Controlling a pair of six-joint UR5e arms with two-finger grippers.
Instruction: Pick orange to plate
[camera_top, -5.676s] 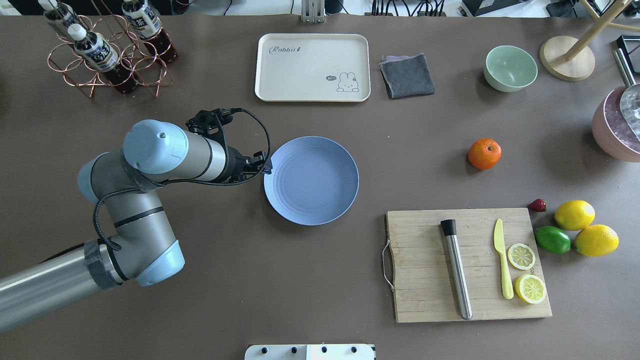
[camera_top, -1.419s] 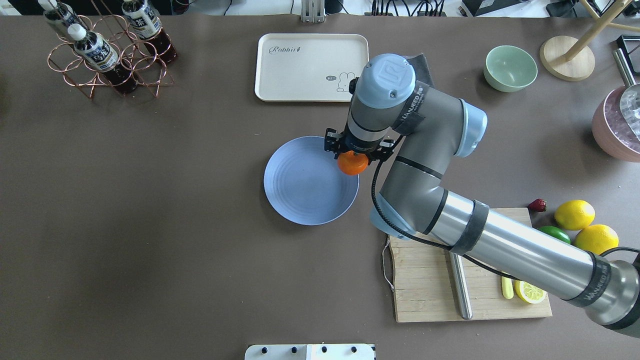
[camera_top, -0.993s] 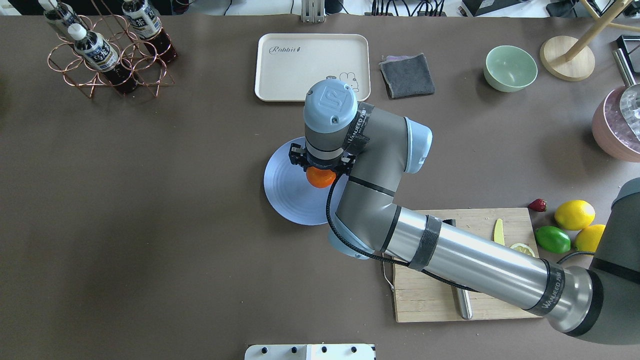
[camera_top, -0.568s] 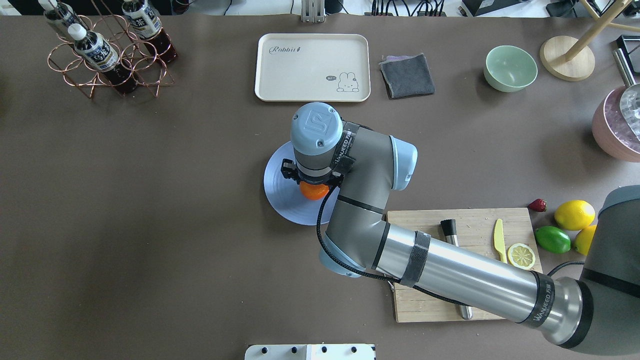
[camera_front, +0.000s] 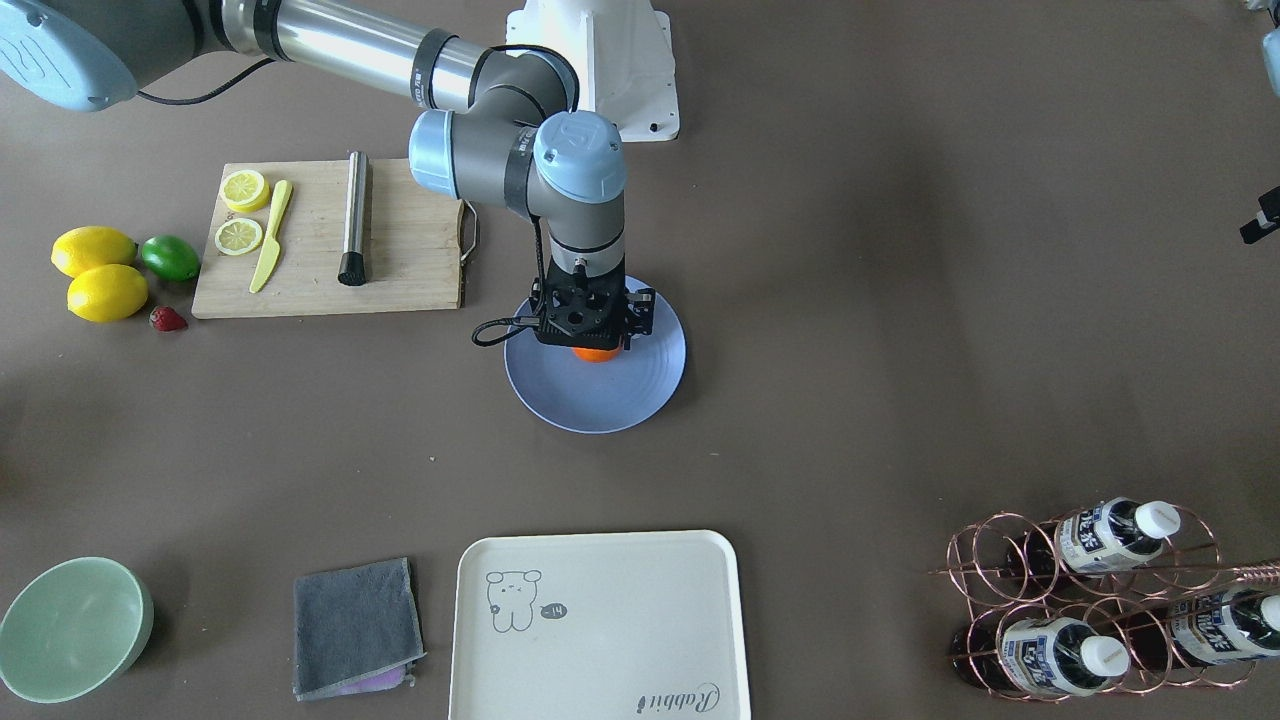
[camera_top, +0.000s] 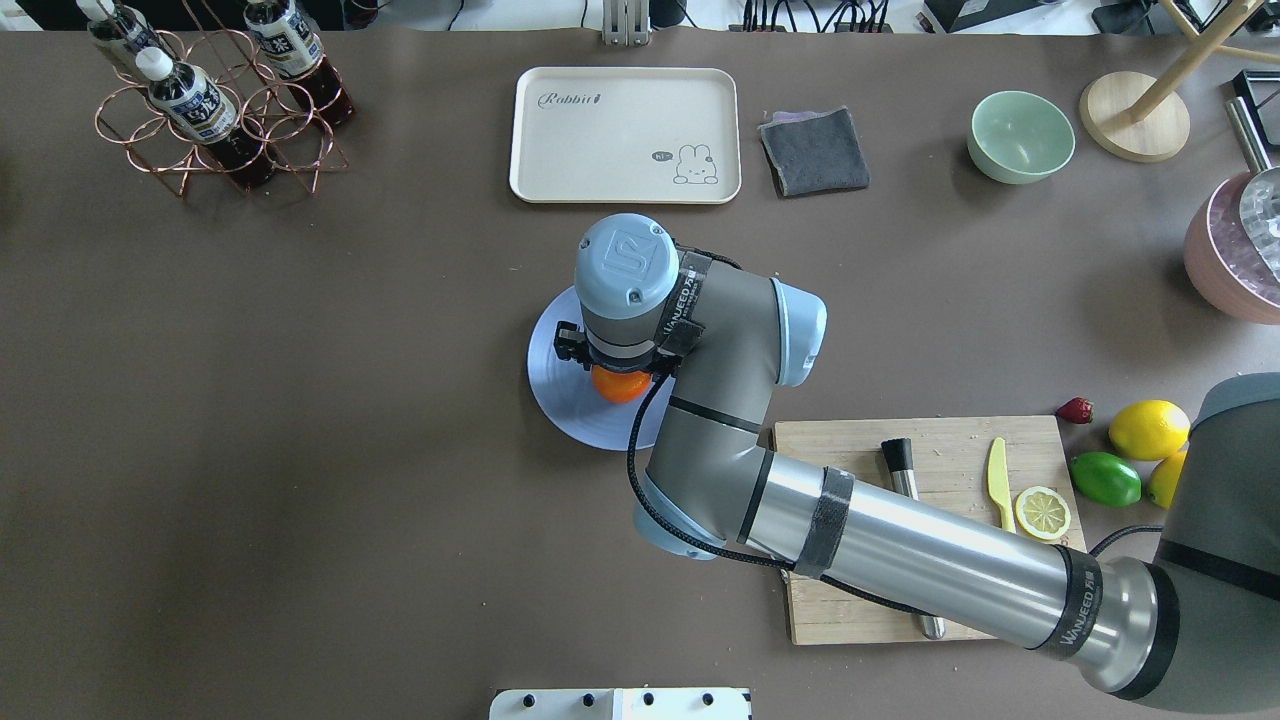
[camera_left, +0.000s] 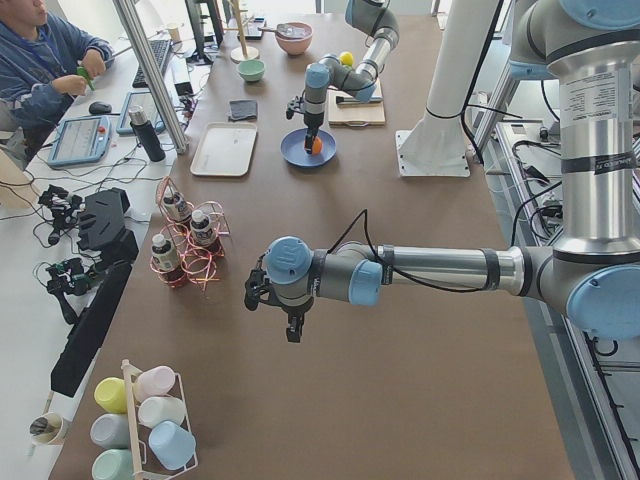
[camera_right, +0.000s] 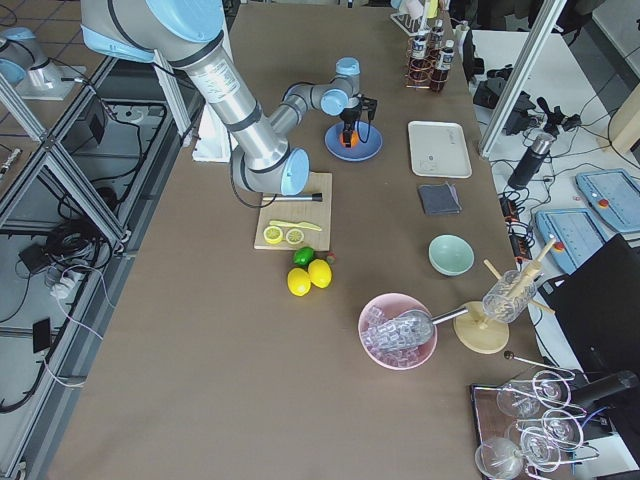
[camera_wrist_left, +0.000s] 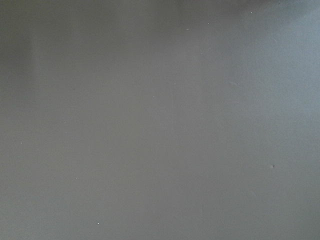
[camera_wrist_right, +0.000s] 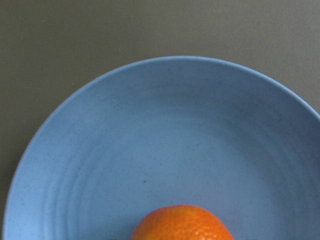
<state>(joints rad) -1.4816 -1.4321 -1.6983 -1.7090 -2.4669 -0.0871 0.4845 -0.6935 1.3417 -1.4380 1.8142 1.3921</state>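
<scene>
You've 1 orange (camera_top: 620, 386) pinched in the R claw (camera_front: 592, 340) over 1 plate (camera_top: 562, 398) — 2 lemons (camera_front: 93, 250), 1 lime (camera_front: 170, 257) beside the board (camera_front: 410, 250). L claw (camera_left: 292, 330) — can't tell if spread.

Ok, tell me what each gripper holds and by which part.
The right gripper holds the orange from above, by its opposite sides, over the plate. The left gripper shows nothing in it, though how its jaws stand cannot be told.

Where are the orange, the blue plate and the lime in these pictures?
orange (camera_top: 620, 386): overhead exterior view, on its visible lower half.
blue plate (camera_top: 565, 400): overhead exterior view, on its bare left part.
lime (camera_top: 1104, 479): overhead exterior view, on its middle.
</scene>
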